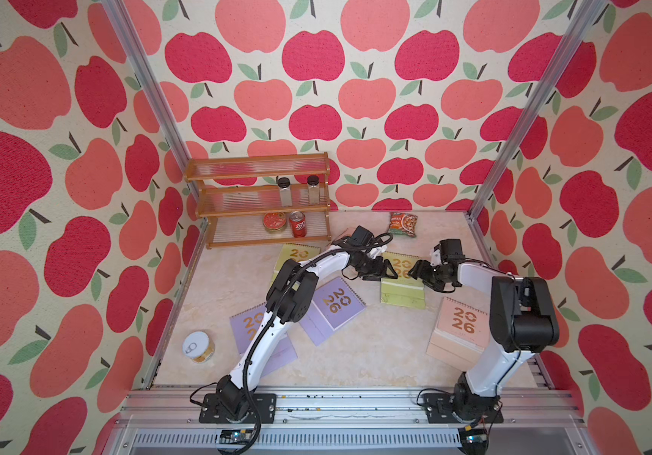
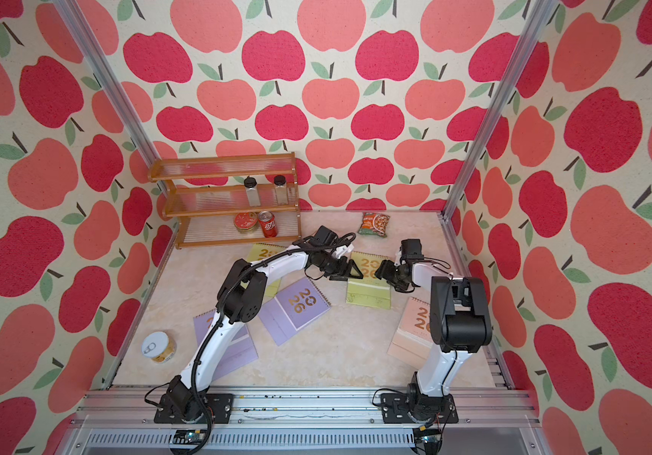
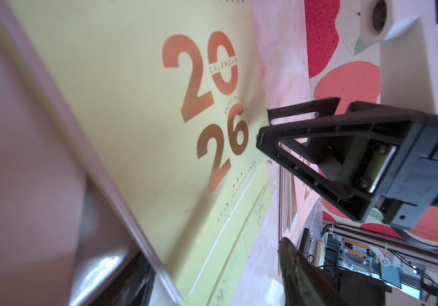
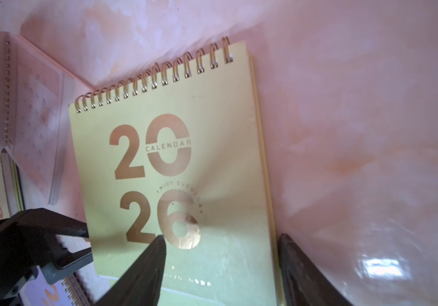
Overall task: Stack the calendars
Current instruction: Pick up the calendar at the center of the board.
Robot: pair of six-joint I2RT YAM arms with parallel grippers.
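Black fingers of your right gripper (image 4: 220,238) stand nearest, spread and empty: one over the flat yellow-green spiral-bound calendar (image 4: 172,159), one beside its edge. Your left gripper (image 1: 381,273) stands at the opposite edge, fingers apart, not clenched. That calendar lies flat on the pale marbled table (image 1: 355,346), just right of the middle in both top views; probably you come from two sides because it is thin.

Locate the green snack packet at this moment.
In both top views the snack packet lies by the back wall, to the right of the wooden rack and beyond the right-hand yellow-green calendar.
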